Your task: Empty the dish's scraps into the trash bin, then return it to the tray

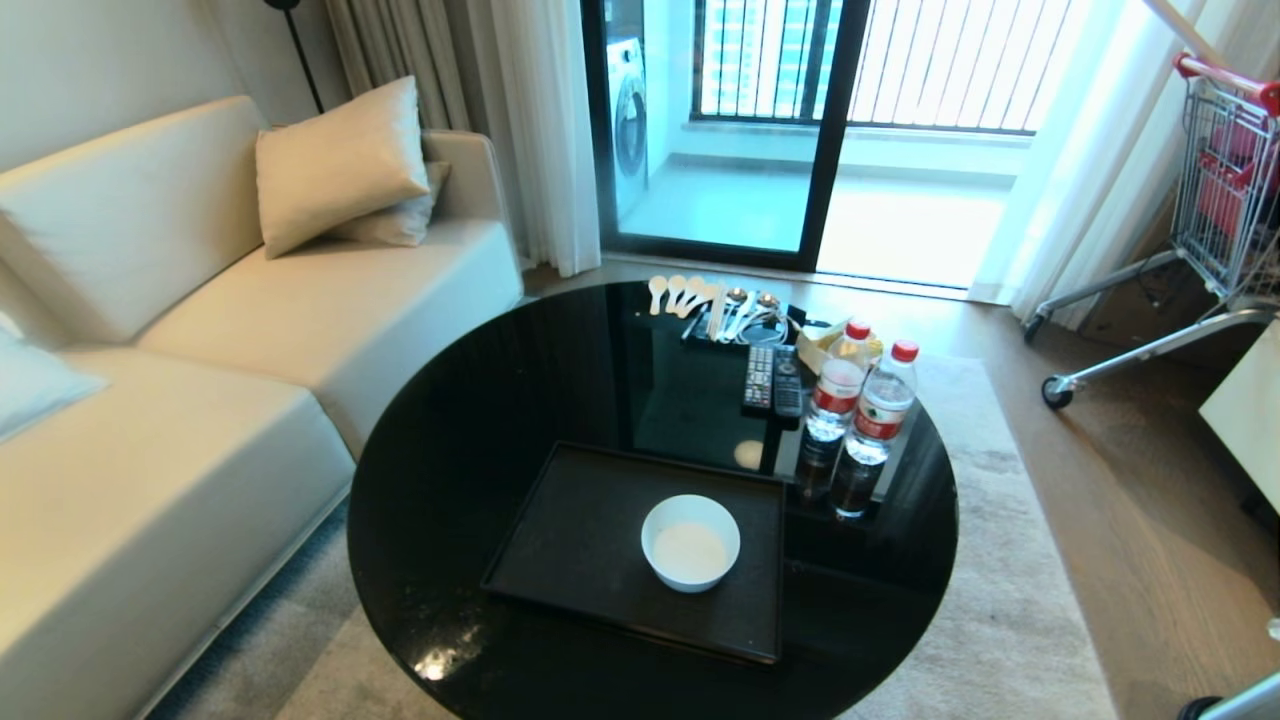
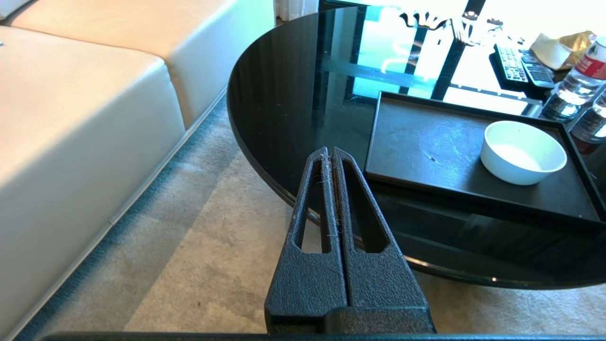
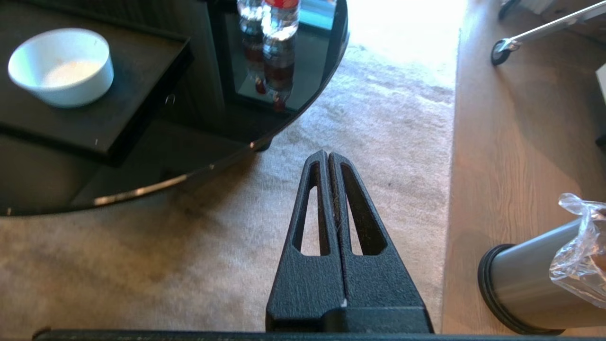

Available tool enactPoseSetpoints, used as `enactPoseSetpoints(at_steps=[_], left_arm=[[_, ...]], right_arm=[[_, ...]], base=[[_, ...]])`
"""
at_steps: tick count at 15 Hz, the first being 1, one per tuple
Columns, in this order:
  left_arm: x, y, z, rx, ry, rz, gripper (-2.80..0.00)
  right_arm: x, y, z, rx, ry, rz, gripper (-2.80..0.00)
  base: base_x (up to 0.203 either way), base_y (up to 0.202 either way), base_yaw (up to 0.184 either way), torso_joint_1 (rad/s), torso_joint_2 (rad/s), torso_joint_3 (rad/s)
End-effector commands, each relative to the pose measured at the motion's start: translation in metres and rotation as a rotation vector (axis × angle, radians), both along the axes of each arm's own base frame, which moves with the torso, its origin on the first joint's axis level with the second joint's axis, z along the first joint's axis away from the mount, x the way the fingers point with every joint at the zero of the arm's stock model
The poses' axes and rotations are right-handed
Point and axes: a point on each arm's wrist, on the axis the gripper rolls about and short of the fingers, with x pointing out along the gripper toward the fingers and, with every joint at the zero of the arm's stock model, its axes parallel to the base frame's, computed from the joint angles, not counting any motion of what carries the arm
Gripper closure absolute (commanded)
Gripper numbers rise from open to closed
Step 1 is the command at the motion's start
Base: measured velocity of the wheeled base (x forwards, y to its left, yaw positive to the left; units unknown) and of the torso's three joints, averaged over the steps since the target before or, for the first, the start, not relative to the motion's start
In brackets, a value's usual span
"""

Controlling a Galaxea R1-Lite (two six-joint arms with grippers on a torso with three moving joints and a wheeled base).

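Dish (image 1: 690, 541) upright on tray (image 1: 560, 545), right of centre, no scraps visible; both grippers clenched, empty, off the surface's near edge; R gripper (image 3: 328, 156) nearer dish than L gripper (image 2: 330, 151); bin (image 3: 530, 284) on floor, right.

The left gripper (image 2: 330, 150) hangs low with its jaws pressed together. The right gripper (image 3: 327, 154) is likewise closed, empty.
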Motion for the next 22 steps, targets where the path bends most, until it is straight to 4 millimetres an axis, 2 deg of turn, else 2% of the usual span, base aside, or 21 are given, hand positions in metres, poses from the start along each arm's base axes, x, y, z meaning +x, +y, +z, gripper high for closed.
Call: enactPoseSetpoints(at_steps=[1,5,7,22], left_arm=[[0.0,0.0,0.0,-0.001,0.0,0.0,0.0],[0.0,0.0,0.0,-0.001,0.0,0.0,0.0],[0.0,0.0,0.0,-0.001,0.0,0.0,0.0],[0.0,0.0,0.0,-0.001,0.0,0.0,0.0]], right_arm=[[-0.008,0.0,-0.005,-0.004,-0.055,0.014,0.0],[-0.021,0.001,-0.009,-0.001,-0.179,0.068,0.0],[-0.021,0.001,-0.008,-0.005,-0.2,0.071,0.0],[-0.021,0.001,-0.008,0.009,-0.198,0.07,0.0]], base=[[0.0,0.0,0.0,0.0,0.0,0.0],[0.0,0.0,0.0,0.0,0.0,0.0],[0.0,0.0,0.0,0.0,0.0,0.0],[0.0,0.0,0.0,0.0,0.0,0.0]])
